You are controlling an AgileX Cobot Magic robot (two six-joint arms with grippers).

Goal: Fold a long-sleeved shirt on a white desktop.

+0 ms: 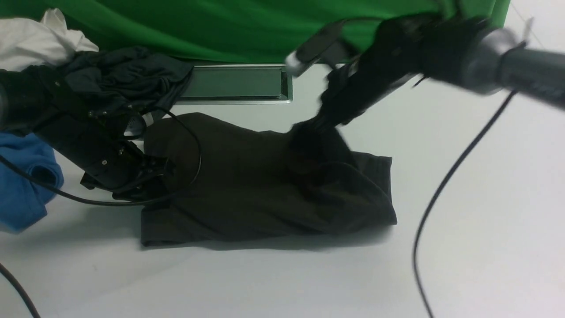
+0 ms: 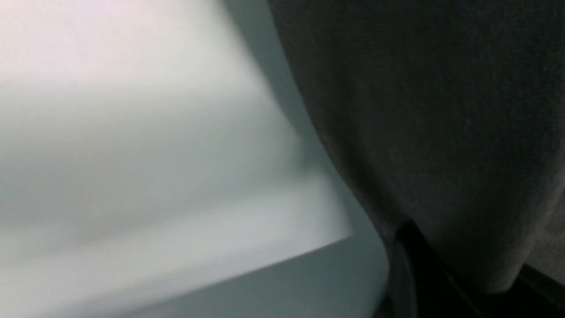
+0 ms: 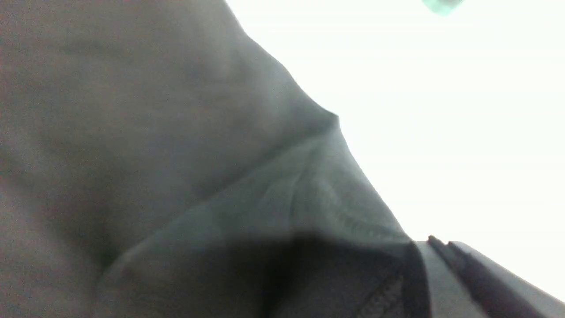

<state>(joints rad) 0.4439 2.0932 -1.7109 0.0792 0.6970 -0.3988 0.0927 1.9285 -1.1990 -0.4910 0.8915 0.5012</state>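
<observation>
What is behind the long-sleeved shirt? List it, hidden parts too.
Behind the long-sleeved shirt: the grey-framed cable hatch in the white desktop, then the green backdrop. The right gripper, shut on the shirt, hides the desktop behind it.

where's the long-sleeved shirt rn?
Front view: the long-sleeved shirt lies mid white desktop, just nearer than the grey cable hatch, between the left gripper at its left edge and the right gripper pinching its far side.

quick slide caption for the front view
Right gripper pinches a raised fold of the long-sleeved shirt on the white desktop; left gripper grips its left edge.
</observation>
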